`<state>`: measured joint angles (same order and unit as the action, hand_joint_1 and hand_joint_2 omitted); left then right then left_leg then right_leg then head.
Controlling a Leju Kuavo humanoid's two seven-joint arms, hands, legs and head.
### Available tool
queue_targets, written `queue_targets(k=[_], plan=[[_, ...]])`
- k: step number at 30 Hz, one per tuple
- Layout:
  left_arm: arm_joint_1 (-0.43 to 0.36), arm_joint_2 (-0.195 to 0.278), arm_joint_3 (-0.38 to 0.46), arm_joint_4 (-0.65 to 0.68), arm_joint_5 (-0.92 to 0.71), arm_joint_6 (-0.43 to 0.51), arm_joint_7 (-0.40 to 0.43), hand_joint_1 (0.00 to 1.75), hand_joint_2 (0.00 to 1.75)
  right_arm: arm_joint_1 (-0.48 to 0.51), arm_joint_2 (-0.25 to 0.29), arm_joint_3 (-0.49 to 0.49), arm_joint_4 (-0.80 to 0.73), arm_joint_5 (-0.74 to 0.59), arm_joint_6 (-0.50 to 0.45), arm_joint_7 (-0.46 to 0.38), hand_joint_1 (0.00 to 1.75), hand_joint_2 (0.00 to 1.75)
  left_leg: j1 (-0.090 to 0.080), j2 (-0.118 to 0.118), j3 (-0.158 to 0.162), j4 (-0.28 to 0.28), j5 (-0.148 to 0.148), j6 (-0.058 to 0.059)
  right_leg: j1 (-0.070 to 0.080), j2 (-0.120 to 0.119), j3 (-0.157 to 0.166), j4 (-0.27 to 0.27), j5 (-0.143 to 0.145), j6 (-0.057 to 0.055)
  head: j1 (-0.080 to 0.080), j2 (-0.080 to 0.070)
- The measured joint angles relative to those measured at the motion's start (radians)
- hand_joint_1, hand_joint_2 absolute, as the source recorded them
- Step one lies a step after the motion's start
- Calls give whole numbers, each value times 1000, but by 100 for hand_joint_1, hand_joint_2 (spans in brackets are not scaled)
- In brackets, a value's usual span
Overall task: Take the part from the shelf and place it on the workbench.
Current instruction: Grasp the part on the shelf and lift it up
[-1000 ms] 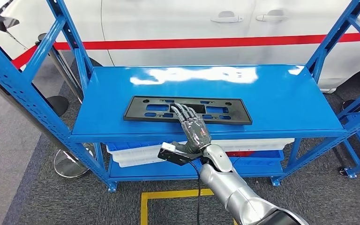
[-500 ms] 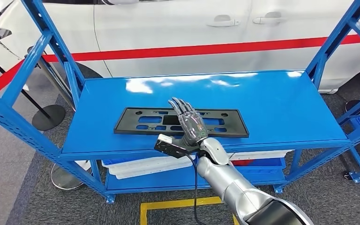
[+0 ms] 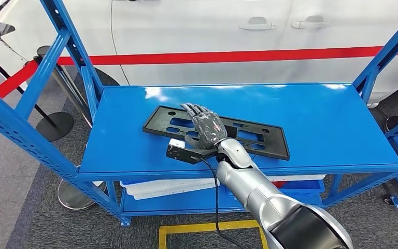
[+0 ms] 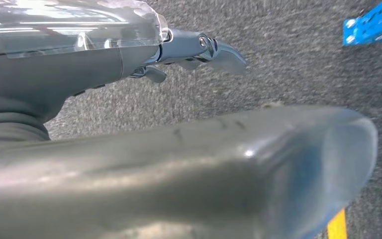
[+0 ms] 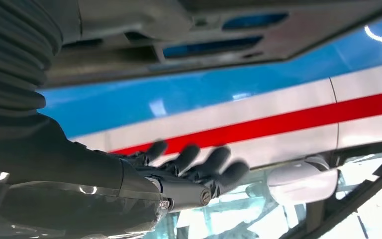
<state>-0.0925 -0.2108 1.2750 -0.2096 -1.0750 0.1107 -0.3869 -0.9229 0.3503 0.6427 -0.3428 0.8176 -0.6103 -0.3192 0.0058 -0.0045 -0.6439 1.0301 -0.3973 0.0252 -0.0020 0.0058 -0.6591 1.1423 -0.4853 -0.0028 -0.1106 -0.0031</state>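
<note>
The part is a long black plastic frame (image 3: pixel 277 148) with several cut-outs, lying flat and skewed on the blue top shelf (image 3: pixel 311 119), its right end nearer the front edge. My right hand (image 3: pixel 205 127) reaches over the middle of the part, fingers stretched out flat and a little apart, gripping nothing. In the right wrist view the part (image 5: pixel 298 30) lies at the top, on the thumb's side. Whether the palm touches the part I cannot tell. My left hand (image 4: pixel 179 164) hangs over grey carpet with nothing in it, one finger (image 4: pixel 219 47) held straight.
A white car behind a red barrier belt stands close behind the shelf. Blue uprights (image 3: pixel 10 129) (image 3: pixel 383 62) frame both ends. White bins (image 3: pixel 166 187) sit on the lower shelf. A yellow floor line (image 3: pixel 207 226) runs in front, and a stanchion base (image 3: pixel 54 124) stands at the left.
The camera has shifted a little. My right hand has slid further across the part toward its far edge, and the part has turned from parallel with the shelf edge to skewed.
</note>
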Motion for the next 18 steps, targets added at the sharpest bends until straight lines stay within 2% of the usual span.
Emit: queue_targets(k=[1, 2, 3, 5, 7, 8, 10, 11, 12, 13, 15, 16, 17, 18], plan=[[0, -2, 1, 0, 2, 2, -2, 0, 0, -18, 0, 10, 3, 1, 14, 8, 47, 175, -3, -1, 1, 0, -1, -2, 5, -2, 25, -59, 26, -10, 0, 0], [0, -3, 2, 1, 5, 5, -3, 0, 0, -36, 1, 19, 5, 0, 27, 15, 14, 175, -4, -1, 1, 0, -1, -5, 9, -3, 41, -97, 40, -18, 0, 0], [0, -5, 4, 1, 8, 9, -4, 0, 0, -50, 2, 31, 6, -6, 41, 22, 0, 175, -4, -1, 2, -1, -2, -10, 12, -4, 46, -111, 42, -22, 0, 0], [1, -6, 9, 1, 15, 13, -6, 0, 0, -68, 3, 57, 5, -32, 62, 35, 0, 175, -3, 0, 3, -2, -3, -20, 10, -6, 51, -121, 48, -25, 0, 0], [1, -6, 15, 1, 18, 15, -9, 0, 0, -74, 7, 84, 0, -76, 71, 45, 0, 175, -3, 0, -5, 26, -26, -30, 2, -7, 62, -138, 56, -30, 0, 0], [2, -6, 18, 1, 19, 16, -10, 0, 0, -75, 10, 99, -3, -102, 70, 50, 0, 175, -2, 0, -23, 69, -53, -35, -1, -8, 66, -144, 59, -32, 0, 0], [2, -6, 21, 1, 20, 15, -12, 0, 0, -73, 14, 136, -5, -163, 66, 58, 0, 175, 2, 0, -80, 201, -119, -44, -1, -9, 67, -145, 60, -36, 0, 0], [3, -6, 23, 1, 20, 15, -12, 0, 0, -68, 15, 155, -6, -190, 63, 61, 0, 175, 4, 1, -105, 255, -138, -48, -1, -8, 67, -145, 60, -35, 0, 0], [4, -6, 24, 1, 20, 13, -13, 0, 0, -63, 15, 172, -6, -214, 59, 63, 0, 175, 7, 1, -113, 276, -139, -51, -1, -8, 67, -144, 60, -35, 0, 0], [5, -5, 25, 1, 20, 12, -14, 0, 0, -58, 15, 187, -6, -236, 55, 63, 0, 175, 9, 1, -101, 254, -120, -53, -2, -7, 68, -143, 59, -33, 0, 0], [5, -4, 25, 1, 20, 9, -17, 0, 0, -54, 15, 214, -7, -277, 45, 59, 0, 175, 14, 2, -32, 120, -59, -54, -3, -5, 68, -138, 54, -27, 0, 0], [4, -4, 25, 1, 20, 7, -18, 0, 0, -54, 16, 226, -8, -297, 41, 55, 0, 175, 13, 2, 2, 56, -37, -51, -2, -3, 67, -134, 51, -22, 0, 0], [3, -3, 25, 1, 20, 6, -20, 0, 0, -55, 16, 237, -8, -315, 36, 50, 0, 175, 13, 2, 24, 12, -26, -47, 0, -2, 66, -130, 49, -17, 0, 0], [2, -3, 25, 1, 20, 5, -21, 0, 0, -55, 16, 245, -9, -329, 34, 47, 0, 175, 12, 1, 34, -7, -25, -43, 2, -2, 64, -127, 47, -14, 0, 0]])
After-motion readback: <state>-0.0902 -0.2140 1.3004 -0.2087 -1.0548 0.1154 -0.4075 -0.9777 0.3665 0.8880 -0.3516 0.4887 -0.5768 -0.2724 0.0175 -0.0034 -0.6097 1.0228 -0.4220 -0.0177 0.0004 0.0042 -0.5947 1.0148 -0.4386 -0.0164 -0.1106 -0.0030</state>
